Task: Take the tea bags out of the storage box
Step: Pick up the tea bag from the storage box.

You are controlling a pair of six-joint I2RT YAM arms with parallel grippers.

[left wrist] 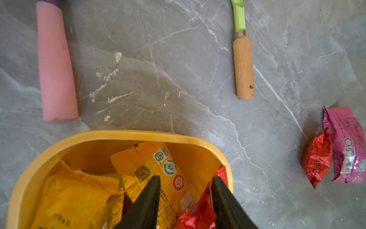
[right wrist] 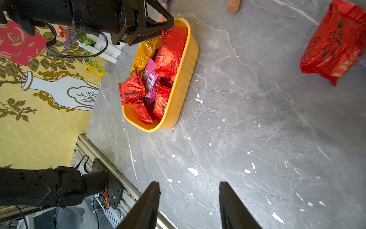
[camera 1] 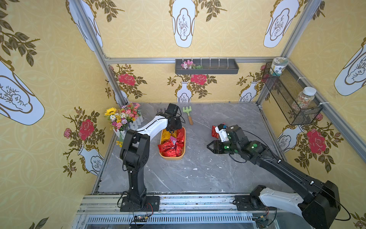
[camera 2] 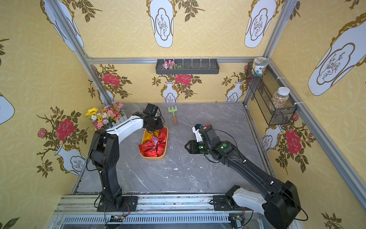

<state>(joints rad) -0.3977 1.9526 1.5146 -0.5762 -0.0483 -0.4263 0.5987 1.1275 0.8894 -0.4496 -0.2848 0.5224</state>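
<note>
1. Over the far end of the storage box [camera 1: 172, 158], the left gripper [left wrist: 186, 177] points down among the tea bags [camera 1: 170, 147]. Its jaws stand apart with a clear gap, and no sachet is seen pinched from both sides.
2. Between the jaws lie a crinkly red sachet [left wrist: 198, 216], which touches one finger, and a long yellow sachet [left wrist: 168, 166]. The long axis of the yellow one runs along the fingers toward the far wall of the box. I judge that closing the jaws would catch the red one first.
3. From near to far runs the long axis of the box. Most of the red sachets are heaped at its near end.
4. Well apart from the box, the right gripper [right wrist: 189, 183] hangs over the bare table [right wrist: 257, 128] with jaws apart and empty. The left arm is clearly the nearer one.
5. Thin, shiny and wrinkled foil makes the sachets puffy, and probably slippery. The box is smooth hard plastic with rounded corners and a low wall.
6. Outside the box, a red bag [left wrist: 316, 158] and a pink bag [left wrist: 348, 142] lie on the table, touching each other
</note>
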